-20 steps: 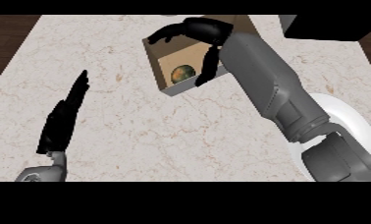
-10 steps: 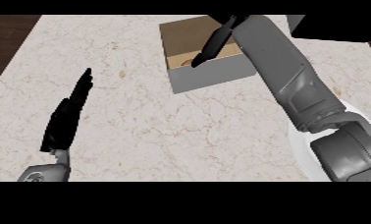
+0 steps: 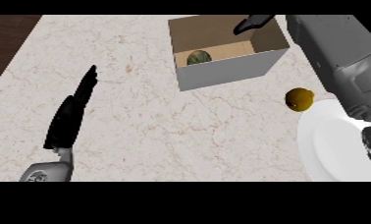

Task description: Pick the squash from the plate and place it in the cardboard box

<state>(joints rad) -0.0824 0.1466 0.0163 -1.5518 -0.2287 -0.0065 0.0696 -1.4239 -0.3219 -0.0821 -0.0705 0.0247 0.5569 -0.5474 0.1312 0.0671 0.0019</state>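
The green striped squash [image 3: 198, 57] lies inside the cardboard box [image 3: 230, 69], against its left inner wall. The box stands on the counter at the upper middle, its top open. My right hand [image 3: 253, 22] hangs above the box's far right corner with fingers straight and nothing in them; its grey forearm runs down the right side. The white plate [image 3: 330, 142] sits at the lower right edge, partly covered by my right arm. My left hand [image 3: 70, 115] rests at the lower left, fingers straight and pointing up.
A small yellow-brown round fruit [image 3: 299, 98] lies on the marble counter between the box and the plate. The counter's left edge meets a dark wood floor [image 3: 14, 34] at the upper left.
My right hand has let go of the squash, which now lies in the box, and has drawn back up and to the right. The box has shifted and now sits further right.
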